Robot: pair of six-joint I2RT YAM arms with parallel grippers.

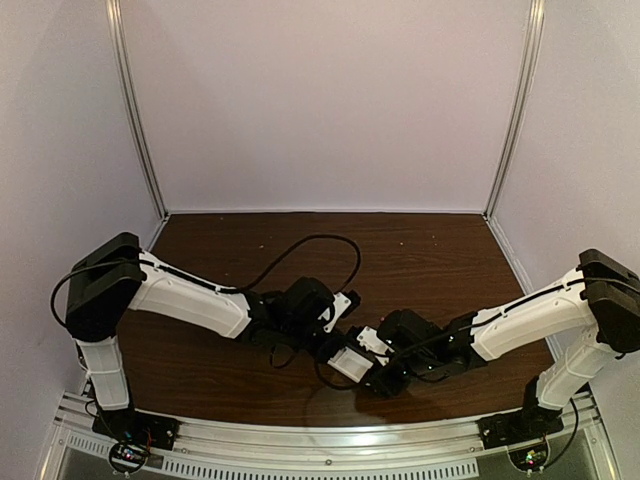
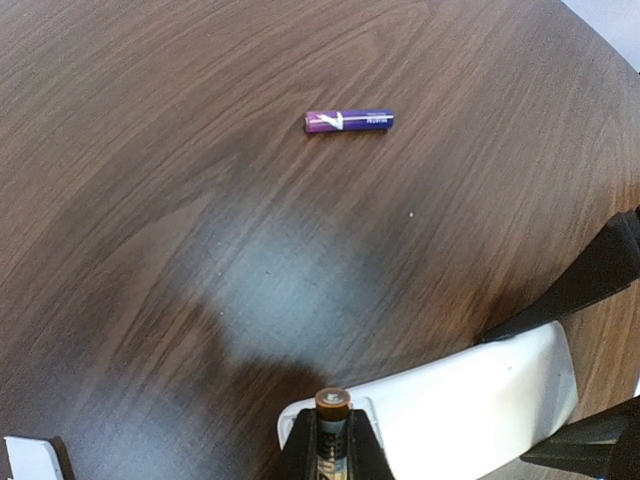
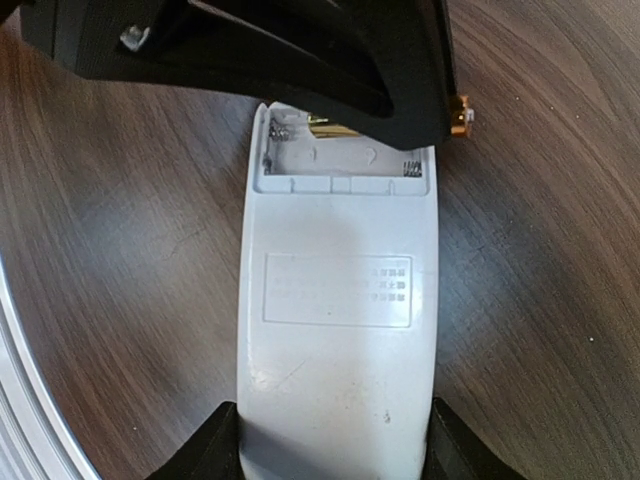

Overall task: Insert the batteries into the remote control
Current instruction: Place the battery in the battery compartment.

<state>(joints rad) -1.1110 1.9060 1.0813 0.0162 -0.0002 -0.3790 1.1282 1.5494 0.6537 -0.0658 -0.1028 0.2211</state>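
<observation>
**Top external view.** Dark brown wood-grain table [image 1: 420, 260]. The two arms meet at the lower centre of the frame. The small white rectangular plastic remote control [image 1: 350, 362] lies between the left claw [image 1: 335, 345] and the right claw [image 1: 388, 378]. The claws' state is too small to tell here.

**Left wrist view.**
- Left claw [image 2: 332, 455], bottom centre, is clamped on the gold-brown cylindrical battery [image 2: 333, 425]. The cell's long axis points up the frame and its capped end is just clear of the fingertips.
- The remote control [image 2: 470, 400] lies directly beneath and to the right, with its open end under the cell.
- The second cell, a purple-blue cylindrical battery [image 2: 348, 121], lies loose on the table in the upper centre. Its long axis is nearly level and it is well apart from both claws, with the left arm nearer to it.

**Right wrist view.**
- Right claw [image 3: 330, 455], at the bottom edge, grips the remote control [image 3: 335, 330] by its two long sides, plain back upward. The remote's long axis runs up the frame.
- The open battery compartment [image 3: 345, 165] sits at the top end. Its slots run across the remote's width and springs show at the upper left and right.
- The held cell lies roughly along the upper slot. Its gold tip [image 3: 460, 113] overhangs the remote's right edge.

**Judgement.** The cell is aligned with its slot but offset to the right. Seating likely calls for a slide leftward in this frame, then a press down.
</observation>
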